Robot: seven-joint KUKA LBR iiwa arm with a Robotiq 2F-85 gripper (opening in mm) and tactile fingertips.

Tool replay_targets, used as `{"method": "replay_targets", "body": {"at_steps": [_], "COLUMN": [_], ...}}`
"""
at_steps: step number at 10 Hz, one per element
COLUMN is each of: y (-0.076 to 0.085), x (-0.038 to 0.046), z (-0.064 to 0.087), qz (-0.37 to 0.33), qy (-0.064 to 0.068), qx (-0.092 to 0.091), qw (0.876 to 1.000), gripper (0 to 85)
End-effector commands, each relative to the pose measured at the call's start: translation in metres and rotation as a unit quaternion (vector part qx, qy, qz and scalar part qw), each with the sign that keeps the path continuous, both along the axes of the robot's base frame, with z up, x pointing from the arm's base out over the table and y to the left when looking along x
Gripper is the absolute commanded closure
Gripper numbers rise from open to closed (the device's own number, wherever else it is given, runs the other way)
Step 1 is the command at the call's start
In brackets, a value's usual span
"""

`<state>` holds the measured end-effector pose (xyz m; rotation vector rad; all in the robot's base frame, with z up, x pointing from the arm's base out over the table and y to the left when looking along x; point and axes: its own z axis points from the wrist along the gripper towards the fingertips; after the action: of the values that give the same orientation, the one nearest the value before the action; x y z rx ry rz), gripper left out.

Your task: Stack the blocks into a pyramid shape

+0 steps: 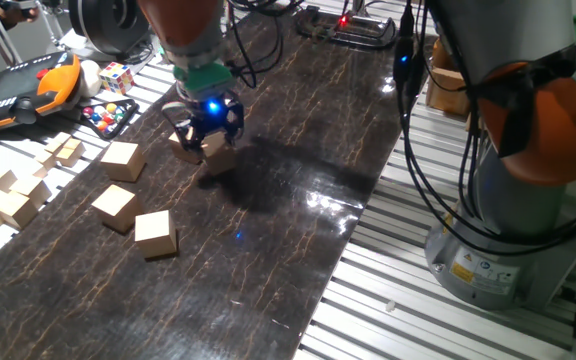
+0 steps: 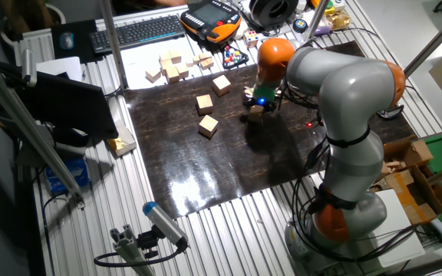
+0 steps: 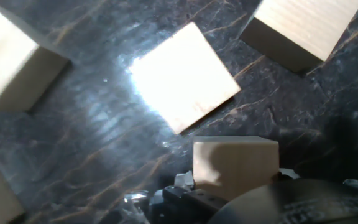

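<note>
Five blocks can be counted on the dark marbled mat (image 1: pixel 298 180) in one fixed view: three loose ones at the left (image 1: pixel 123 160), (image 1: pixel 115 207), (image 1: pixel 155 234), one beside the gripper (image 1: pixel 182 146), and one held block (image 1: pixel 218 152) between the fingers. All are plain, pale wooden cubes with flat faces and sharp edges; no tier has been built. A sixth cannot be made out. The gripper (image 1: pixel 208 133) is closed around the held block, which appears tilted just above the mat. In the hand view, this block (image 3: pixel 235 167) is seen against the fingers. The arm (image 2: pixel 344 84) is bent over, with the wrist pointed down. Smaller pale wooden pieces (image 1: pixel 8 195) are piled off the mat's left edge.
</note>
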<state>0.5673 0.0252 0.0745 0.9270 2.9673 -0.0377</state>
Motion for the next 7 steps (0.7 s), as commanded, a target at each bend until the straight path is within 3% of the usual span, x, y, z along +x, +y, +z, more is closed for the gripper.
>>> {"method": "replay_targets", "body": {"at_steps": [1,3,5,7], "y": [0.003,0.008,0.022,0.035], "x": [0.0019,0.0048,0.0071,0.0035], "z": [0.001,0.002,0.007,0.003], "qz": [-0.013,-0.042,-0.078,-0.110], "qy": [-0.003,-0.007,-0.010,-0.019], "qx": [-0.007,-0.004,-0.016,-0.029], "qw": [1.000,0.999,0.997,0.993], "gripper": [84.3,84.3,84.3,84.3]}}
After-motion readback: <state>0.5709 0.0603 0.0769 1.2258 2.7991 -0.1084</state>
